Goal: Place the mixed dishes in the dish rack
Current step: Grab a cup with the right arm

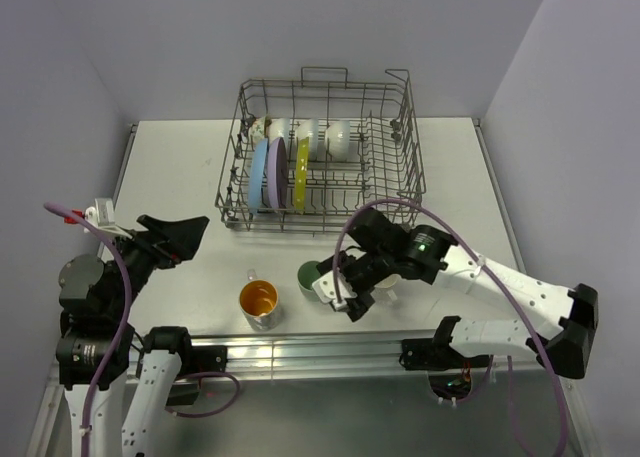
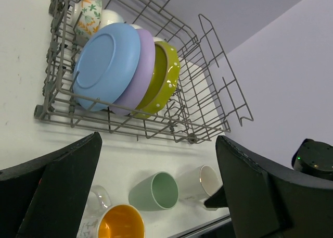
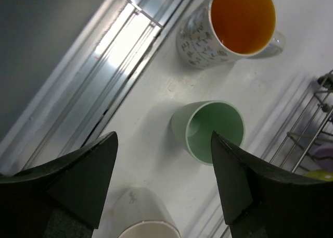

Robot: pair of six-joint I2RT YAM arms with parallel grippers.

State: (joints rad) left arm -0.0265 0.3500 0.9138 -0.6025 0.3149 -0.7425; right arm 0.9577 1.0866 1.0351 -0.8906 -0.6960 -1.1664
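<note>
Spanning most of the overhead view, the white table (image 1: 170, 177) carries everything. At its far middle stands the dish rack (image 1: 408, 157), a grey wire basket with upright tines and raised loop handles.

Next in size come the two arms. The left gripper (image 1: 188, 239) hangs over the near left of the table, well apart from the dishes, its jaws spread wide and holding nothing. The right gripper (image 3: 162, 139) hovers over the near middle of the table, just in front of the rack. Its jaws also stand apart, clamped on nothing (its wrist camera shows both black fingers with nothing held between them).

Inside the rack's left half, three plates stand on edge between the tines, side by side: the blue plate (image 2: 106, 63), the lavender plate (image 2: 140, 76) and the yellow-green plate (image 2: 164, 79). Behind them, in the far part of the rack, sit the floral cup (image 2: 88, 16) and the white cups (image 1: 335, 137).

Three cups wait on the table outside the rack. The orange-inside cup (image 1: 258, 302) stands nearest the front edge, the pale green cup (image 3: 210, 131) lies just beside the right gripper, and the white mug (image 2: 200, 183) sits beneath that gripper, partly hidden from above.
</note>
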